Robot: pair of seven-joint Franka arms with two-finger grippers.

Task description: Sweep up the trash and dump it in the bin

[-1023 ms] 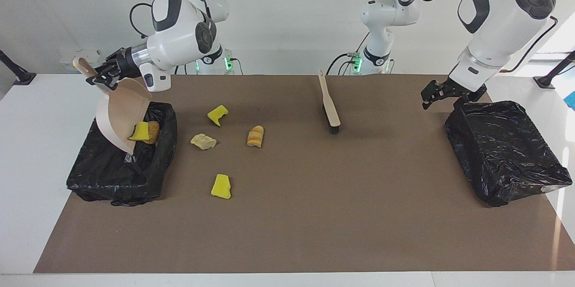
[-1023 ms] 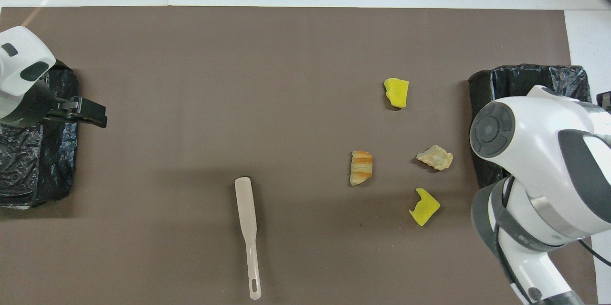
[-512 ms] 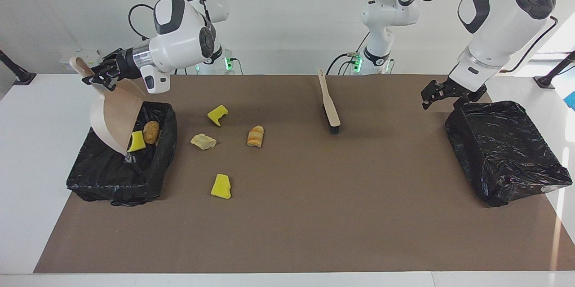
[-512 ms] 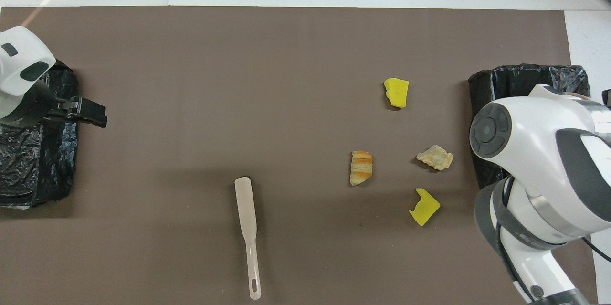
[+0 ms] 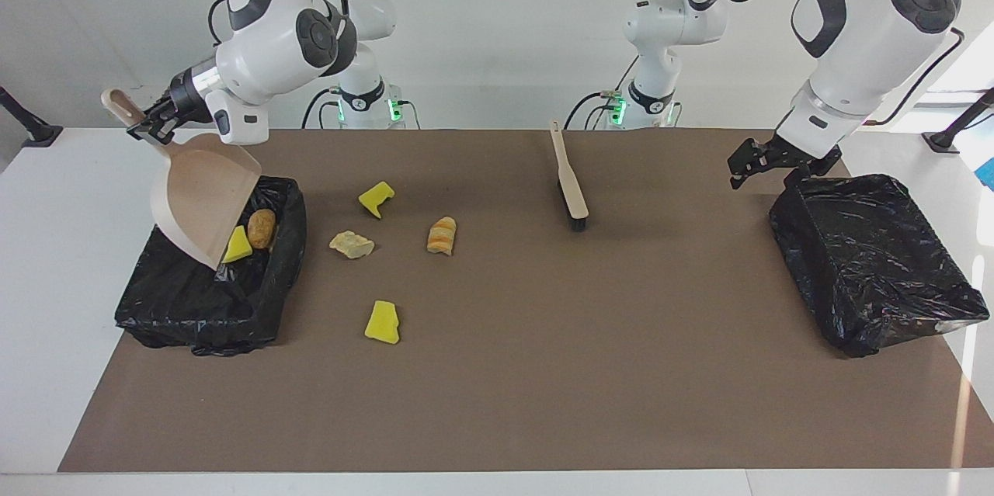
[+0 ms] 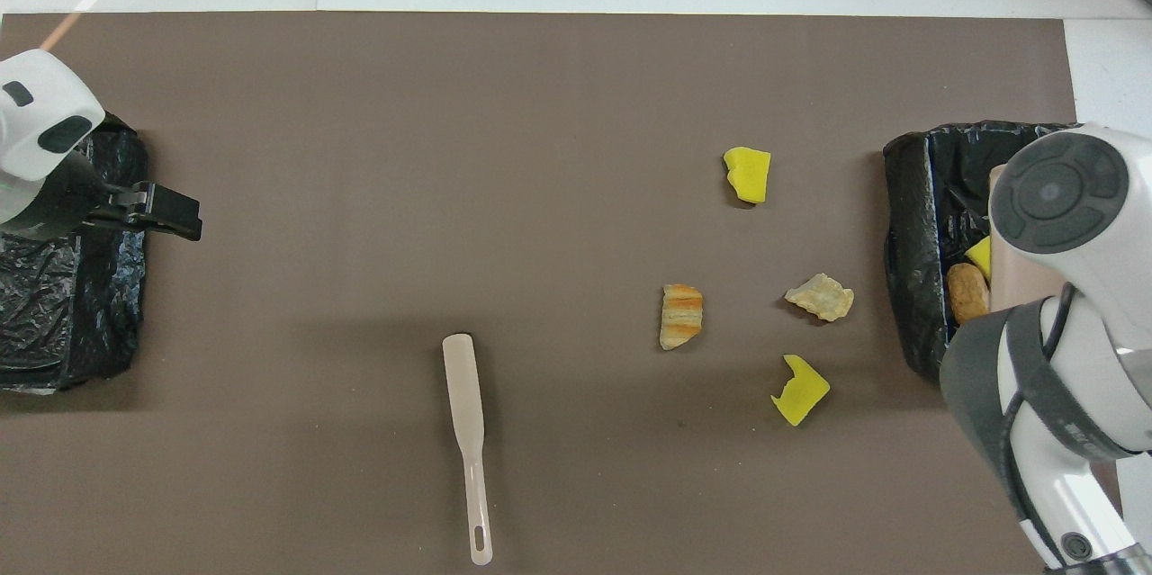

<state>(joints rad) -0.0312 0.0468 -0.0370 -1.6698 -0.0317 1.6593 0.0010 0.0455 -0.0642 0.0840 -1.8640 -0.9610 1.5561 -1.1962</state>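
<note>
The right gripper [image 5: 152,126], pinched on the dustpan [image 5: 203,197] handle, held it tipped over the bin [image 5: 264,302], the four loose trash pieces [image 5: 384,322] lying toward the brush [image 5: 569,184]; the left gripper [image 5: 747,162] (spread, waiting) hung well apart.

1 cam high across the table [image 5: 497,403] facing the robots, 1 steep overhead from their end; both cover the whole mat.

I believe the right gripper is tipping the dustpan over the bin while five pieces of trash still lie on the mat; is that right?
Not quite: four pieces lie on the mat, not five, as the overhead view shows: two sponge chunks, a roll and a lump. The right gripper does tip the dustpan over the bin.
</note>
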